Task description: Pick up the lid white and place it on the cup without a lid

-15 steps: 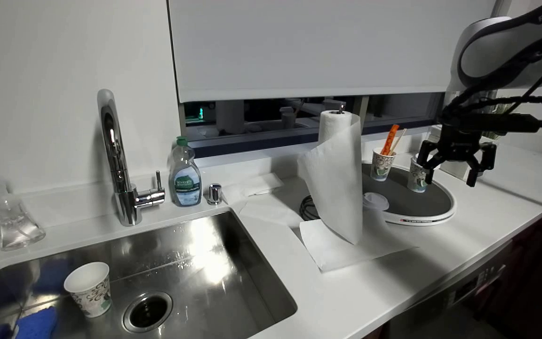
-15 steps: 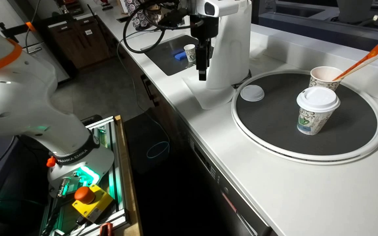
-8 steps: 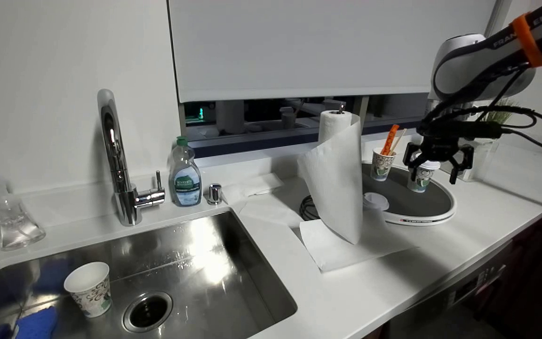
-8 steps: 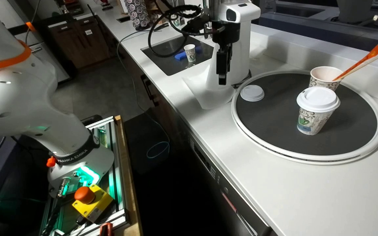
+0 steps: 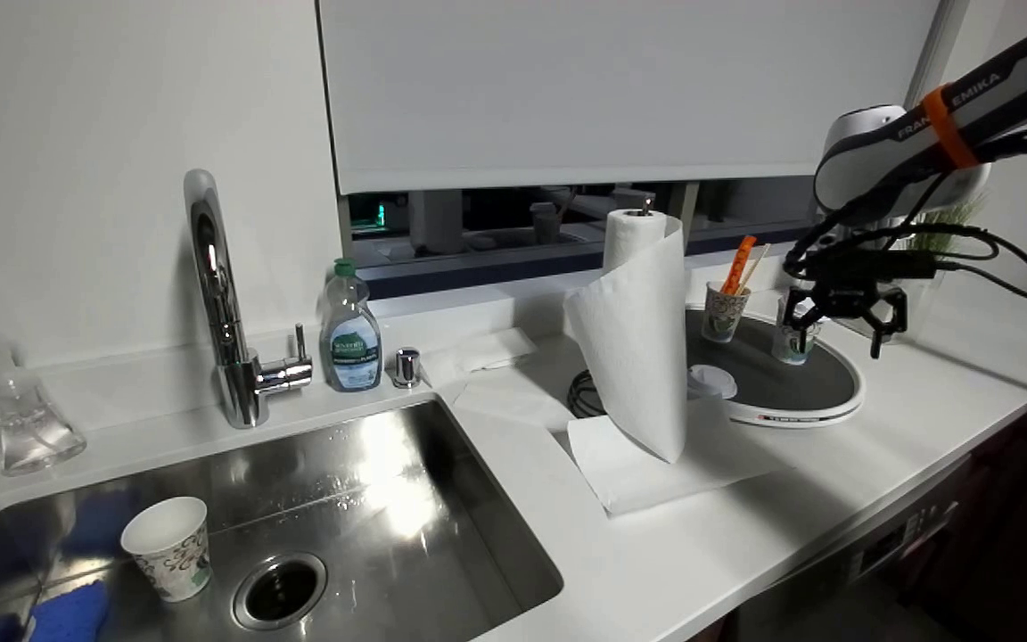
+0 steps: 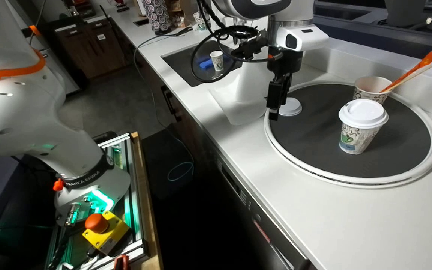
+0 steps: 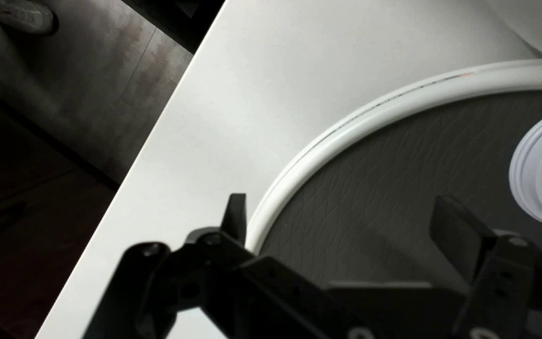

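1. I'm working in a kitchen: a white bench (image 5: pixel 638 562) runs below a dark window strip (image 5: pixel 513 218) with a pale blind (image 5: pixel 620 89) above it, and a steel sink (image 5: pixel 487 553) is set into the bench.
2. Behind the sink I see a chrome tap (image 5: pixel 221 303) and a dish-soap bottle (image 5: pixel 355 348); a paper-towel roll (image 5: pixel 643 348) stands farther along, its loose sheet trailing onto the bench.
3. Past the roll, a round tray (image 6: pixel 313 150) with a dark top and white rim lies on the bench.
4. The white lid (image 6: pixel 293 107) lies flat on the tray, just inside the rim on the side nearest the roll. In the wrist view the picture's right edge cuts it off.
5. My pincer (image 7: pixel 341 212) points down with its fingers (image 7: pixel 457 230) spread wide, holding nothing; tray surface and a piece of rim show between them. The lid is outside that gap, beyond one finger. The pincer hangs well above the bench.
6. I count two cups without lids: the stick cup (image 6: pixel 368 93) on the tray, holding an orange stick (image 6: pixel 411 71) and a thin pale one, and the sink cup (image 5: pixel 176 563) near a blue sponge (image 5: pixel 72 615). Which one is meant I cannot tell.
7. A lidded cup (image 6: pixel 356 138) stands upright on the tray near the stick cup; in an exterior view the pincer partly hides it.
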`<state>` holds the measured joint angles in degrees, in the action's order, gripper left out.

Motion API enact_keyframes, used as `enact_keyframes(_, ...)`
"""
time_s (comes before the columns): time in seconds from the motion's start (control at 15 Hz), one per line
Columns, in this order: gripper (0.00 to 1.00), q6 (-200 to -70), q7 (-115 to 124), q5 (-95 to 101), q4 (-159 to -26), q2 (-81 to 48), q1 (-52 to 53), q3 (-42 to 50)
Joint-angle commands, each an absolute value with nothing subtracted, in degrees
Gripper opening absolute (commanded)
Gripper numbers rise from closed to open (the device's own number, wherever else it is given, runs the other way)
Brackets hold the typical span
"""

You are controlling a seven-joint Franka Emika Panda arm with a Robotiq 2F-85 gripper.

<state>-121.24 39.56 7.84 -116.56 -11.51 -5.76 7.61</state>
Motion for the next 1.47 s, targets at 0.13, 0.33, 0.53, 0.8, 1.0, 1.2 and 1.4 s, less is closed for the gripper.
enact_keyframes(0.13, 1.00, -121.01, 39.95, 7.69, -116.18, -11.56, -5.03, 8.21)
enact_keyframes(0.33, 1.00, -121.00, 40.06, 7.69, -116.13, -11.56, -5.01, 8.20)
enact_keyframes(0.53, 1.00, -121.00, 40.08, 7.69, -116.12, -11.56, -5.01, 8.20)
enact_keyframes(0.8, 1.00, -120.99, 40.10, 7.69, -116.12, -11.56, -5.01, 8.20)
enact_keyframes(1.0, 1.00, -124.16, 41.90, 5.21, -114.58, -12.79, -4.73, 7.73)
enact_keyframes(1.2, 1.00, -127.82, 43.71, -0.47, -112.53, -14.72, -4.06, 6.57)
enact_keyframes(1.4, 1.00, -132.52, 45.71, -6.51, -109.54, -18.13, -3.06, 5.12)
